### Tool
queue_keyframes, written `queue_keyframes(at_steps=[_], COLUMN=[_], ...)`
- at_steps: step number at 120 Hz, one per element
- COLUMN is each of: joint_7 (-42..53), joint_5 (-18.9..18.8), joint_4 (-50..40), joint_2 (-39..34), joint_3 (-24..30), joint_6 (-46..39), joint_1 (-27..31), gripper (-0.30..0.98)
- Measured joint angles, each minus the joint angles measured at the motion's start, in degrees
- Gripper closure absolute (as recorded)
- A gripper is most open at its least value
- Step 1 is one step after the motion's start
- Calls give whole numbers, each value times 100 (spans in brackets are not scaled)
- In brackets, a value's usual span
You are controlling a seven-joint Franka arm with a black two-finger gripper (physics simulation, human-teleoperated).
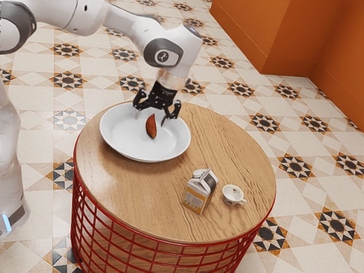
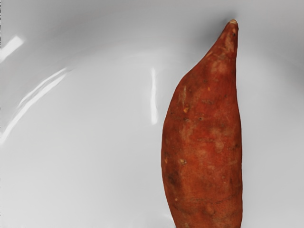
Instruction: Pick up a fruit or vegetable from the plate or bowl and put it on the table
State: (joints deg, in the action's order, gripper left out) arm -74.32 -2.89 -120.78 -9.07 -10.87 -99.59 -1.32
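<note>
Reddish-brown sweet potato (image 2: 204, 142) with a tapered tip on a glossy white plate (image 2: 95, 142)

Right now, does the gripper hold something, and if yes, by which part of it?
Nothing is held. The gripper is open over the bowl, and the sweet potato lies there, with no finger on it.

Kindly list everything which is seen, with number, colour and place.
Sweet potato: one, reddish-brown, in the bowl.
Bowl: one, white, on the table.
Carton: one, white, grey, yellow, on the table.
Cup: one, white, beside the carton.
Table: one, brown top, red base, on the floor.
Floor: one, cream, star-patterned, under the table.
Wall: one, orange, exterior view's upper right.
Arm: one, white and grey, exterior view's left.
Gripper: one, black, above the bowl, jaws apart.
</note>
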Motion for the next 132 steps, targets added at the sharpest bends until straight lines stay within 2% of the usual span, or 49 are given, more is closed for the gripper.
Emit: queue_keyframes(at_steps=[56,74,132], joint_7=[36,43,56], joint_5=[130,137,147], joint_4=[-133,-428,-779], joint_2=[34,-178,-198], joint_3=[-44,-125,-147], joint_6=[109,-167,-1146], joint_1=[-6,6,1], gripper=[0,0,0])
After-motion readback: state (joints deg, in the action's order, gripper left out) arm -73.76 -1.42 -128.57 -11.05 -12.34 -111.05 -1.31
